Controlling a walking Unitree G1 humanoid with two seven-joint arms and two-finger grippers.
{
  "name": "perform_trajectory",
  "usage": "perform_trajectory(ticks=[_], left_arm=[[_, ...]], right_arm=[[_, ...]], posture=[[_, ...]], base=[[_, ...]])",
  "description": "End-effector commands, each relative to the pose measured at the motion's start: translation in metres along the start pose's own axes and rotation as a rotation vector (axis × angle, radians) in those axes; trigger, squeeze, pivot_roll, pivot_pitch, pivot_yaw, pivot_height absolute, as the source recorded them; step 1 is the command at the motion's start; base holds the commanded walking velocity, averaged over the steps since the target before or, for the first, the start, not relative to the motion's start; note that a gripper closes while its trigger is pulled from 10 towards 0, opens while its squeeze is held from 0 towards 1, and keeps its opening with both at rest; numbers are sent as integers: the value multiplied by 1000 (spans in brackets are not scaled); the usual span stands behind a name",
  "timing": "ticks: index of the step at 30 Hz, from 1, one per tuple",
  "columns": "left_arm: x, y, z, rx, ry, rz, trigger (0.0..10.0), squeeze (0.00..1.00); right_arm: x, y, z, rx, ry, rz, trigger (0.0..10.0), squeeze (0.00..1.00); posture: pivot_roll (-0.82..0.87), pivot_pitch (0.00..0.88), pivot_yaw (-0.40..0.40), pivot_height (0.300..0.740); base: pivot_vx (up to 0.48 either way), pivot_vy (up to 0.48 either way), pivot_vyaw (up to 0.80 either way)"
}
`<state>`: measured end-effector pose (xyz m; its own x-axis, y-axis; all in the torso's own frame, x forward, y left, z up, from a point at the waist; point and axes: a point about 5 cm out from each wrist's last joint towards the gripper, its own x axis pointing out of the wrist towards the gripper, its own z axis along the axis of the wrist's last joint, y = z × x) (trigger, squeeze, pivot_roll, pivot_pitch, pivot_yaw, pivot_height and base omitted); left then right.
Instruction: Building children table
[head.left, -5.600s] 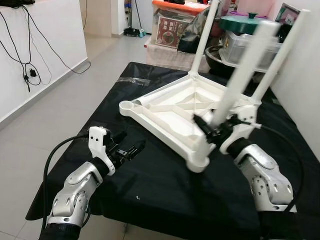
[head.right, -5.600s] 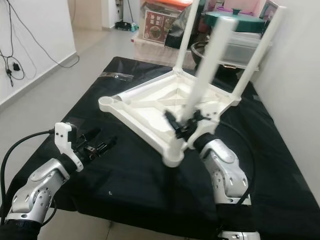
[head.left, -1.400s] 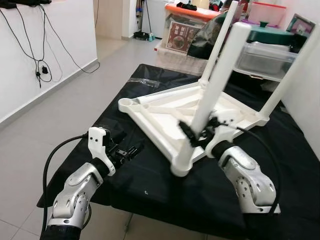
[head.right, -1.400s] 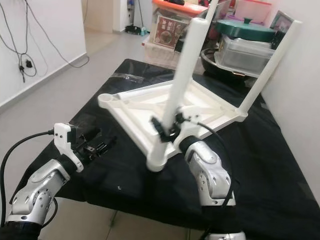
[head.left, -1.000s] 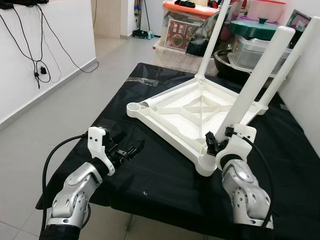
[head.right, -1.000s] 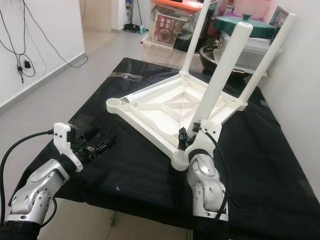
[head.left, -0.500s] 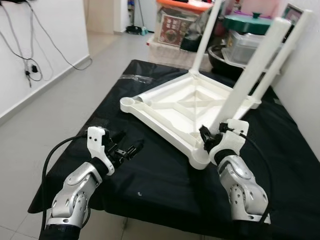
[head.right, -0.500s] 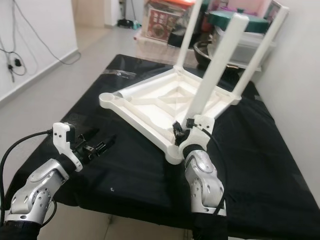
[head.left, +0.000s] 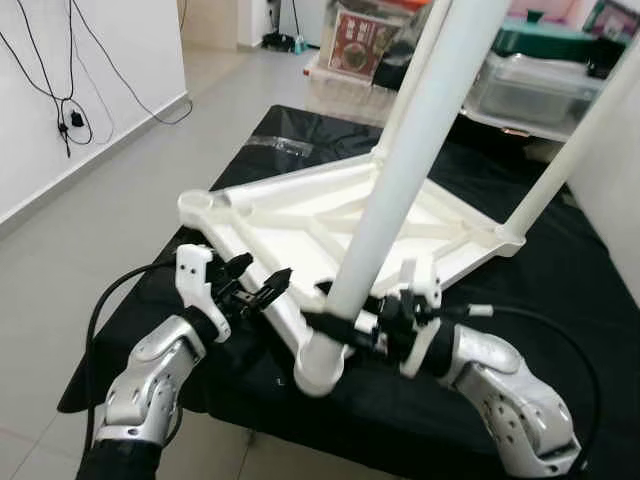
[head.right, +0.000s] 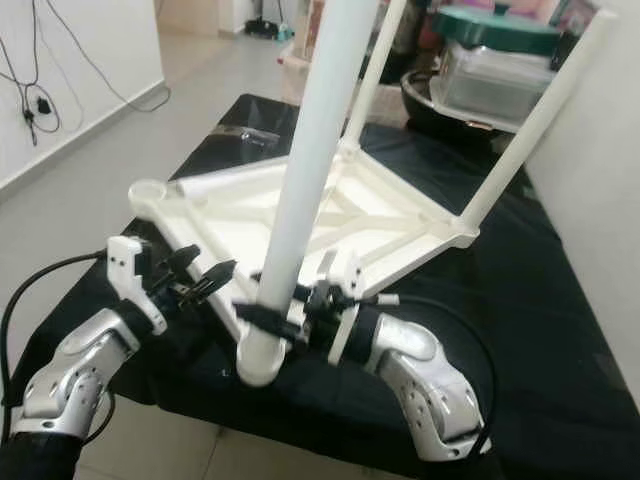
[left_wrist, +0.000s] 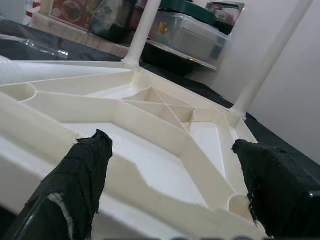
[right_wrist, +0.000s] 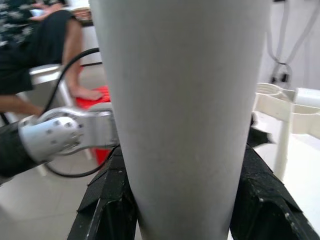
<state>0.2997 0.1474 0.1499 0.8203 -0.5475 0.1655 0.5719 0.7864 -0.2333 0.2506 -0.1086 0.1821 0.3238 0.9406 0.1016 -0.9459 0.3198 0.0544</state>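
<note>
At the bottom middle, the right gripper (head.left: 335, 328) squeezes a white table leg (head.left: 405, 165), and the left gripper (head.left: 262, 289) is spread apart beside the upside-down tabletop (head.left: 290, 215).

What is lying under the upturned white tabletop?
A black cloth lies under the white tabletop, spread over a support and hanging past its edges. What the cloth covers cannot be seen.

No legible text anywhere.
</note>
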Motion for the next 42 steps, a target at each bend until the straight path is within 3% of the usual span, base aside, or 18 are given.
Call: perform_trajectory(ticks=[1, 4, 5, 6, 9, 12, 15, 16, 19, 20, 21, 22, 27, 28, 29, 30, 32, 42], left_arm=[[0, -2, -3, -1, 17, -11, 10000, 0], [0, -2, -3, 0, 18, -11, 10000, 0], [0, -2, -3, 0, 17, -10, 10000, 0], [0, -3, -3, 0, 16, -9, 10000, 0], [0, -3, -3, 0, 16, -9, 10000, 0], [-1, -3, -3, -1, 18, -11, 10000, 0], [-1, -3, -3, -1, 18, -12, 10000, 0], [-1, -2, -3, -1, 19, -13, 10000, 0], [-1, -2, -2, -1, 19, -14, 10000, 0], [-1, -2, -2, -1, 19, -14, 10000, 0], [-1, -2, -2, -1, 18, -14, 10000, 0], [-1, -2, -2, 0, 18, -13, 10000, 0], [-1, -2, -2, 0, 17, -9, 10000, 0], [-1, -1, -2, 1, 16, -8, 10000, 0], [-1, -1, -2, 1, 16, -8, 10000, 0], [-1, -1, -2, 1, 16, -8, 10000, 0], [-1, -1, -2, 1, 16, -9, 10000, 0], [2, -2, -2, -2, 12, -10, 10000, 0]], right_arm=[[6, 5, -2, -1, -19, 100, 0, 0], [6, 0, -8, -26, 15, 84, 0, 0], [6, -4, -12, -42, 38, 53, 2745, 0], [6, -7, -15, -59, 65, 20, 10000, 0], [5, -10, -17, -69, 83, -1, 10000, 0], [2, -29, -22, -58, 110, -180, 10000, 0], [1, -33, -23, -54, 109, -217, 10000, 0], [0, -39, -20, -43, 78, -265, 10000, 1000], [-1, -49, -15, -76, 54, -378, 10000, 1000], [-3, -53, -13, -78, 33, -413, 10000, 86], [-4, -54, -12, -78, 22, -428, 10000, 86], [-7, -59, -12, -64, 7, -496, 10000, 0], [-16, -73, -10, -53, -36, -701, 10000, 0], [-29, -87, -10, 19, -78, -933, 10000, 0], [-38, -94, -12, 73, -90, -1065, 10000, 0], [-38, -94, -12, 73, -90, -1065, 10000, 0], [-60, -106, -20, 129, -58, -1354, 10000, 0], [-63, -112, -19, 131, -41, -1535, 10000, 0]], posture=[[68, 0, -135, 740], [75, 0, -137, 740], [75, 0, -137, 740], [75, 0, -135, 740], [75, 0, -135, 740], [75, 0, -135, 740], [75, 0, -135, 740], [67, 0, -126, 740], [62, 0, -123, 740], [62, 0, -123, 740], [62, 0, -123, 740], [64, 0, -125, 740], [60, 0, -124, 740], [56, 0, -121, 740], [56, 0, -121, 740], [56, 0, -121, 740], [56, 0, -121, 740], [51, 0, -128, 740]], base=[[0, 0, 0], [0, 0, 0], [0, 0, 0], [0, 0, 0], [0, 0, 0], [0, 0, 0], [0, 0, 0], [0, 0, 0], [0, 0, 0], [0, 0, 0], [0, 0, 0], [0, 0, 0], [0, 0, 0], [0, 0, 0], [0, 0, 0], [0, 0, 0], [0, 0, 0], [0, 0, 0]])
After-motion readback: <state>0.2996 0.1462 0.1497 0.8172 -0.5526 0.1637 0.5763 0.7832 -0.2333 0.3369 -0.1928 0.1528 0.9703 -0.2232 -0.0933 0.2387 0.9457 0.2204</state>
